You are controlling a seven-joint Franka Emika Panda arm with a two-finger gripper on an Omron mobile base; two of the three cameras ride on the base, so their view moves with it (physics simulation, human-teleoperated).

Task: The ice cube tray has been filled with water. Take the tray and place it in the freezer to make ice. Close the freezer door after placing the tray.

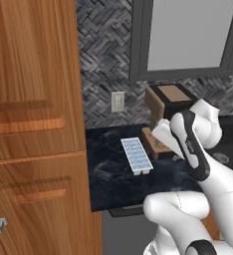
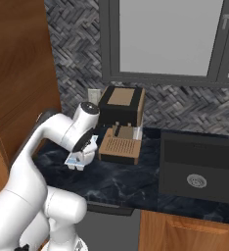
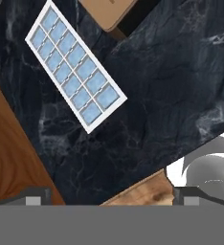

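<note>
The ice cube tray (image 1: 136, 155) lies flat on the dark marble counter (image 1: 113, 184), its long side running away from the front edge. It is a white tray (image 3: 74, 64) with two rows of cells holding pale blue water (image 3: 68, 57). My gripper (image 3: 111, 198) hovers above the counter, open, with nothing between its fingertips (image 3: 37, 196). In the hand view the tray sits ahead at upper left, apart from the fingers. The hand (image 2: 81, 157) hangs just right of the tray. The freezer and its door are out of view.
A tall wooden cabinet (image 1: 34, 124) borders the counter on the left. A brown and black appliance (image 2: 120, 105) with a slotted brown drip tray stands behind the tray to the right. A dark sink (image 2: 197, 166) lies further right.
</note>
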